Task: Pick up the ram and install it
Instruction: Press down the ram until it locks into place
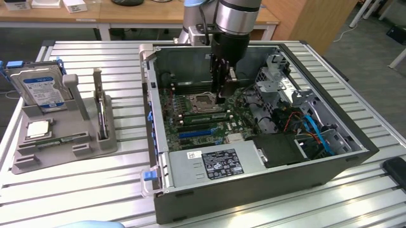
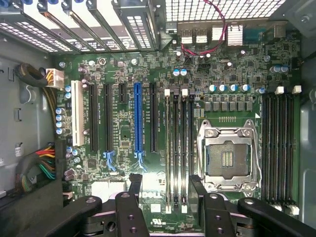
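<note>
My gripper (image 1: 222,97) hangs inside the open computer case (image 1: 330,156), low over the motherboard (image 2: 123,133). In the wrist view its two black fingers (image 2: 134,190) stand apart over the memory slots (image 2: 179,148) beside the empty processor socket (image 2: 227,158). The gripper (image 2: 165,185) is open with nothing between the fingers. A green ram stick (image 1: 58,140) lies flat on the grey holder (image 1: 95,147), outside the case at the exterior view's left. A second thin board (image 1: 99,102) stands on edge in the same holder. One memory slot holds a stick.
The holder also carries a silver hard drive (image 1: 43,90) and a square silver chip (image 1: 38,129). Inside the case are a power supply (image 1: 216,164), a metal drive cage (image 1: 279,76) and blue and orange cables (image 1: 317,133). Everything rests on a slatted metal table (image 1: 95,190).
</note>
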Robot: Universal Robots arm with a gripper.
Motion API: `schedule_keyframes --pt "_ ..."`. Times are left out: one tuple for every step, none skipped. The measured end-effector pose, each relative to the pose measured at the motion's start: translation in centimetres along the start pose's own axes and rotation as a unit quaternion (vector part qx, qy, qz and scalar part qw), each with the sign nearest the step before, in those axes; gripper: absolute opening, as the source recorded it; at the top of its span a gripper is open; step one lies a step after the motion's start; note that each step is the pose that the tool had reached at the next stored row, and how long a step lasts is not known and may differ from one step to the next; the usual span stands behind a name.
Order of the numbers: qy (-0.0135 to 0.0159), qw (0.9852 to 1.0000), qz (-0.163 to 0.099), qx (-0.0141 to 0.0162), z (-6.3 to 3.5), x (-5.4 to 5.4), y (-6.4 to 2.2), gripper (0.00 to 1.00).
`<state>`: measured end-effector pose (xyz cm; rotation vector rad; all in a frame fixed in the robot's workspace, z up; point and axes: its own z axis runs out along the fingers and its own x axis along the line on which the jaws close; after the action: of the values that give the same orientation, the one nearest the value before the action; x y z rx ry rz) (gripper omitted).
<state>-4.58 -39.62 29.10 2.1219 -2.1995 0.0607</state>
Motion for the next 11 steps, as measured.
schedule_keyframes --pt "0.0 1.0 0.0 0.0 0.0 0.0 0.0 0.5" --pt "0.0 1.0 0.0 0.0 0.0 0.0 0.0 0.5" --pt "0.0 1.0 0.0 0.0 0.0 0.0 0.0 0.5" --pt "0.0 1.0 0.0 0.0 0.0 0.0 0.0 0.5" --pt "0.0 1.0 0.0 0.0 0.0 0.0 0.0 0.5" --pt "0.0 1.0 0.0 0.0 0.0 0.0 0.0 0.5" --pt "0.0 1.0 0.0 0.0 0.0 0.0 0.0 0.5" --pt "0.0 1.0 0.0 0.0 0.0 0.0 0.0 0.5" --pt "0.0 1.0 0.0 0.0 0.0 0.0 0.0 0.5" --pt "0.0 1.0 0.0 0.0 0.0 0.0 0.0 0.5" --pt "0.0 1.0 0.0 0.0 0.0 0.0 0.0 0.48"
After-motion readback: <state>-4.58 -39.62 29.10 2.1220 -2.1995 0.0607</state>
